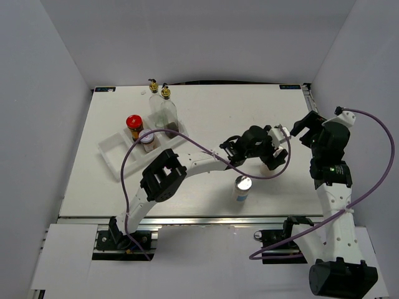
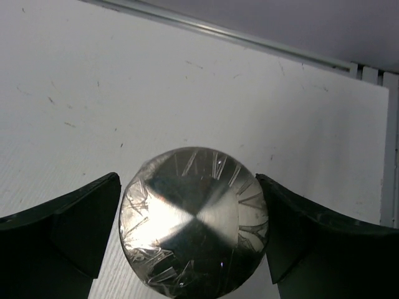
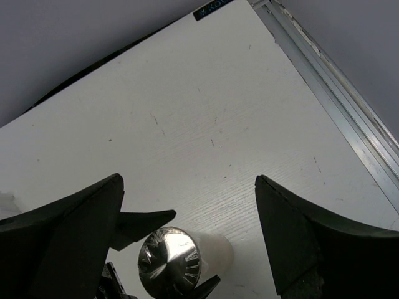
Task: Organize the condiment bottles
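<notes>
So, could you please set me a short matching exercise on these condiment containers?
Things:
1 red-lidded jar
2 lone shaker
3 second shaker
4 glass bottles

Descriptions:
A between the fingers of the open left gripper
B in the white tray
C gold pourer tops
D standing free toward the near edge of the table

Pairs: 1-B, 2-D, 3-A, 4-C.
</notes>
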